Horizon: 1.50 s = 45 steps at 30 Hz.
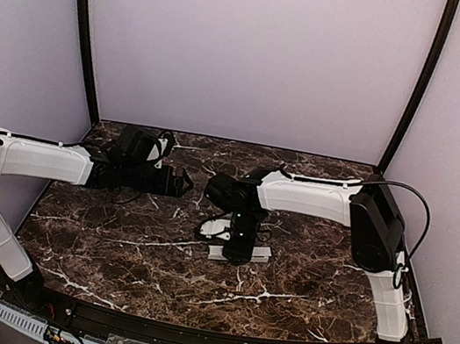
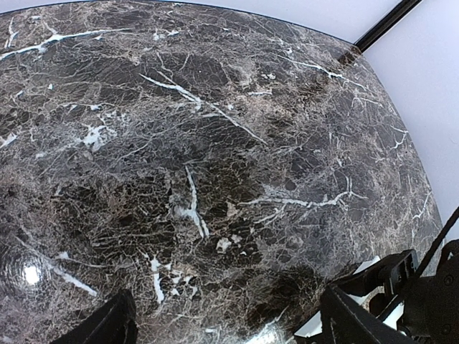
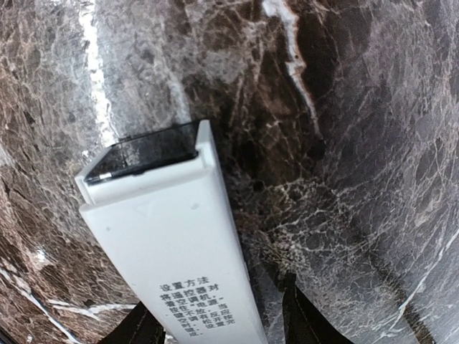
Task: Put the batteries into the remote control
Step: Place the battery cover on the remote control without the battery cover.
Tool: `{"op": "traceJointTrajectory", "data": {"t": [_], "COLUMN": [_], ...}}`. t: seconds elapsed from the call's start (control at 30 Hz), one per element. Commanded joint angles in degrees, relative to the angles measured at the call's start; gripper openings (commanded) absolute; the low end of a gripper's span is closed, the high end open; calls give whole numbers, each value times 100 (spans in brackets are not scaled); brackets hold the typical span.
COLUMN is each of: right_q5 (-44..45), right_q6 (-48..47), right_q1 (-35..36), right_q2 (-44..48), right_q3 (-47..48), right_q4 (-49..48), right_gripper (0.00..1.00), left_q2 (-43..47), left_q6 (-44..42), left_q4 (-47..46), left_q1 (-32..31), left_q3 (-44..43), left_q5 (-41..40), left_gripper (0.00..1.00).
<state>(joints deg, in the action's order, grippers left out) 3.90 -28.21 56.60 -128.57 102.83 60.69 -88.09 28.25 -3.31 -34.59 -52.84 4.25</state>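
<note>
The remote control (image 3: 168, 244) is a long white bar with printed text on its upper face and a dark end piece. It lies on the marble table (image 3: 358, 143). In the top view the remote control (image 1: 262, 253) shows as a white bar under my right wrist. My right gripper (image 3: 222, 319) points down and straddles it, open, with a gap between the right finger (image 3: 305, 319) and the bar's side. My left gripper (image 1: 182, 183) hovers to the left of it, wide open and empty, over bare marble (image 2: 215, 179). The batteries are out of view.
A smaller white piece (image 1: 216, 226) just left of my right gripper is part of its mount. In the left wrist view, the right arm's black parts (image 2: 423, 294) and a bit of white (image 2: 369, 266) show at the lower right. A black frame post (image 2: 384, 25) stands at the table's far edge.
</note>
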Motion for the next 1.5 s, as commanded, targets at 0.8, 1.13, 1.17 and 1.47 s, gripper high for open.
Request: {"op": "traceJointTrajectory", "data": {"t": [0.8,1.13,1.17,1.47], "right_q5": [-179,-175,-202,-885], "right_q6": [-287,-271,-251,-260], "right_q1": [-400,-395,-395,-438], "right_q2": [705,754,774,1478], "right_q3": [-1035,-1042,-1011,-1006], "right_q4": [-482,-508,-507,-567], "right_gripper": [48,49,50,57], "left_q2": [-25,-32,-32,121], "left_q6": [-96,-105,-119,-553], "left_q4": [-29,-29,-29,-116], "left_q1": [49,49,49,25], "left_q3": [-64,-77,-71,-43], "left_q5": [85,105,108,344], "left_gripper": [88,88,88,89]}}
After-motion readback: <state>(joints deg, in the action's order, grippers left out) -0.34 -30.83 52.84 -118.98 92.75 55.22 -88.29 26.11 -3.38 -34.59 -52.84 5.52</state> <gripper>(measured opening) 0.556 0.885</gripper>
